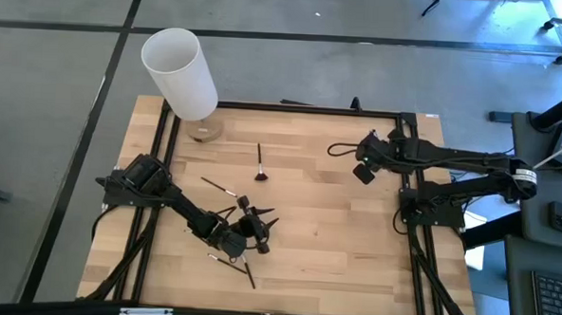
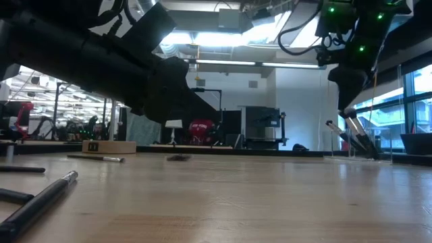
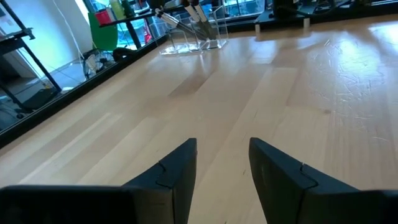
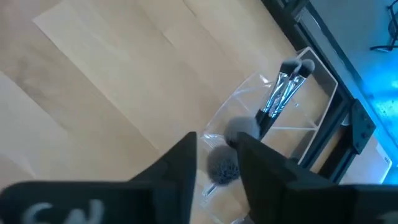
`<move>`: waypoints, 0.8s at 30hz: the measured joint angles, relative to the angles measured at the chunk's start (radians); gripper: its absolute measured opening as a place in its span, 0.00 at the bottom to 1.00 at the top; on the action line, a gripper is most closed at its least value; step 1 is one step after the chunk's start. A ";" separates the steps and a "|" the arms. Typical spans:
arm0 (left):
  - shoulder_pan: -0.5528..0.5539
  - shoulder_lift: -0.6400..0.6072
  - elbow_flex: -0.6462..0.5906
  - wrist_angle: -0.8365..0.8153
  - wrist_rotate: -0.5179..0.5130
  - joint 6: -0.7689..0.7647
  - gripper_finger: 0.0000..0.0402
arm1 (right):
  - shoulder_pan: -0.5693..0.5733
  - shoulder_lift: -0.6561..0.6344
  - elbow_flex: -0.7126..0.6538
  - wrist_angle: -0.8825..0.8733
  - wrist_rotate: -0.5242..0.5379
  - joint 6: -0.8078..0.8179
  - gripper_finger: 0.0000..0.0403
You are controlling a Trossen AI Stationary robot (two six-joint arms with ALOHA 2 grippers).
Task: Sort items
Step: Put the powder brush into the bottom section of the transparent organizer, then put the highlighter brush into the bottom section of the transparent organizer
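Slim dark makeup brushes lie flat on the wooden table: one with a reddish tuft (image 1: pixel 260 163), one (image 1: pixel 218 186) to its left, several (image 1: pixel 238 261) near the near edge. One lies close in the low view (image 2: pixel 39 200). My left gripper (image 1: pixel 256 232) (image 3: pixel 222 171) is open among them, low over bare wood, with nothing between its fingers. My right gripper (image 1: pixel 365 168) (image 4: pixel 217 158) is open above a clear holder (image 4: pixel 292 115) on the table's right. Tufted brush heads (image 4: pixel 222 168) show below its gap, and other brushes (image 4: pixel 283 90) stand in another compartment.
A big white cylinder (image 1: pixel 180 72) stands at the table's far left corner, with a round clear base (image 1: pixel 204 130) beside it. A dark frame (image 1: pixel 408 182) runs along the table's edges. Bare wood (image 1: pixel 335 236) lies between the two grippers.
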 joint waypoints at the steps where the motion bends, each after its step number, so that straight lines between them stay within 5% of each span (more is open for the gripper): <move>1: 0.000 0.000 0.000 0.000 0.000 0.000 0.36 | 0.001 0.000 0.000 0.000 0.000 0.008 0.31; 9: -0.001 -0.001 0.000 -0.001 -0.006 0.037 0.36 | 0.051 -0.001 0.073 0.039 -0.009 0.154 0.37; 14: -0.018 -0.073 0.000 -0.040 -0.012 0.128 0.36 | 0.154 -0.004 0.112 0.333 -0.214 0.158 0.38; 18: -0.017 -0.229 0.000 -0.237 0.013 0.029 0.36 | 0.239 0.028 0.111 0.532 -0.311 0.141 0.38; 24: 0.036 -0.518 0.000 -0.687 0.316 -0.300 0.36 | 0.344 0.118 0.110 0.650 -0.305 0.131 0.38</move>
